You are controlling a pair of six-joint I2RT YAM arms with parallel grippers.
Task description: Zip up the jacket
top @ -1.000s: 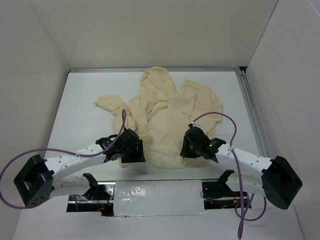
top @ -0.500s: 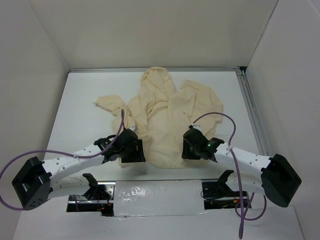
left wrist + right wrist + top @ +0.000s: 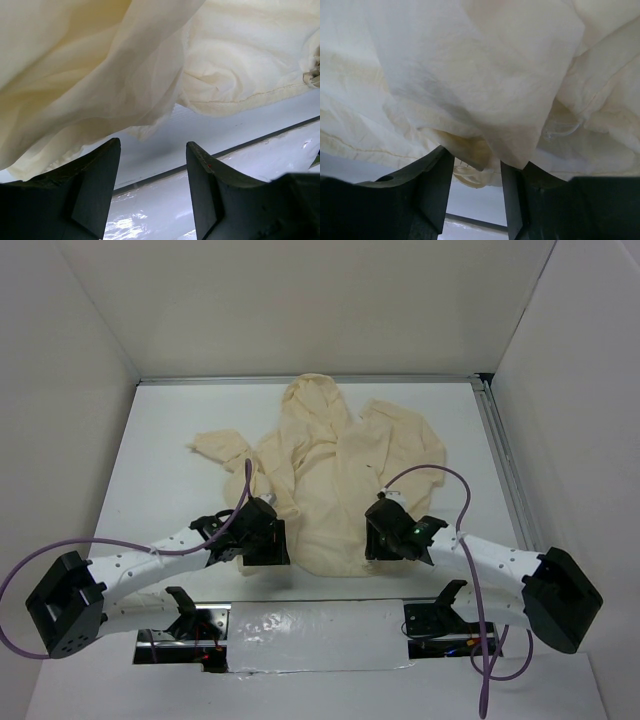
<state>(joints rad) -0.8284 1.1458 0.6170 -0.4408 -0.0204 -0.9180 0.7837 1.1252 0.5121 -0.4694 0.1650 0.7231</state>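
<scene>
The cream jacket (image 3: 335,465) lies crumpled in the middle of the white table, hood end at the back and hem toward the arms. My left gripper (image 3: 264,542) is at the hem's near left corner. In the left wrist view it (image 3: 153,146) is open and empty, with the jacket's hem (image 3: 100,65) hanging just beyond the fingertips. My right gripper (image 3: 384,537) sits at the hem's near right. In the right wrist view it (image 3: 476,162) is open, and jacket fabric (image 3: 470,75) drapes over both fingertips with a fold hanging into the gap. No zipper shows clearly.
A metal rail (image 3: 505,470) runs along the table's right edge. A shiny taped strip (image 3: 310,625) lies at the near edge between the arm bases. White walls enclose the table on three sides. Purple cables (image 3: 440,475) loop above the arms.
My right gripper has shifted slightly right, still at the jacket's hem. The left arm and the jacket have not visibly moved.
</scene>
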